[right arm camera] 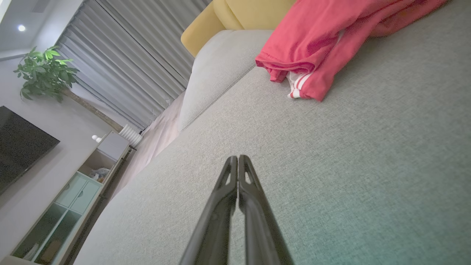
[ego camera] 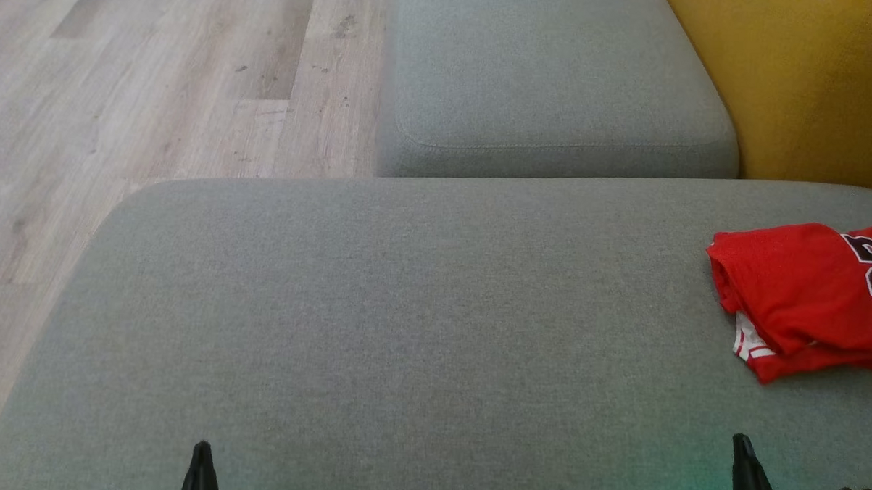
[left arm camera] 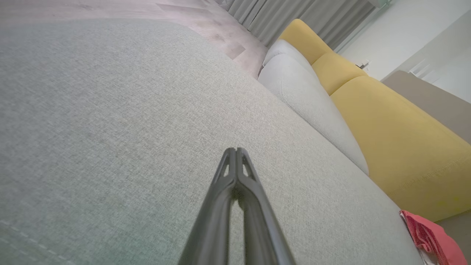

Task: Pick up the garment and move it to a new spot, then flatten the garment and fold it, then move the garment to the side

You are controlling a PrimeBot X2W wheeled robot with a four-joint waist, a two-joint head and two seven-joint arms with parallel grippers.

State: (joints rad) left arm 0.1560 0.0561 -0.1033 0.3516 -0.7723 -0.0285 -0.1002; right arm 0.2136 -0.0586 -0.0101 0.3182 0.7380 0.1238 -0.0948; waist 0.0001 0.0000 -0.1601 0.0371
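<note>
Before us lies the wide cushion (ego camera: 405, 309), and on its right end we find the garment (ego camera: 804, 301). Behind that cushion sits a second cushion (ego camera: 551, 75), with the backrest (ego camera: 811, 84) to its right and the floor (ego camera: 159, 83) to our left.

You're looking at a home living room: a grey sofa (ego camera: 405, 309) with yellow back cushions (left arm camera: 404, 147) stands on pale wood-look flooring (ego camera: 159, 83). Along the wall you can see long grey curtains (right arm camera: 128, 55), a leafy potted plant (right arm camera: 44, 71), a dark flat screen (right arm camera: 18, 147) and a low cabinet (right arm camera: 73, 191).
</note>
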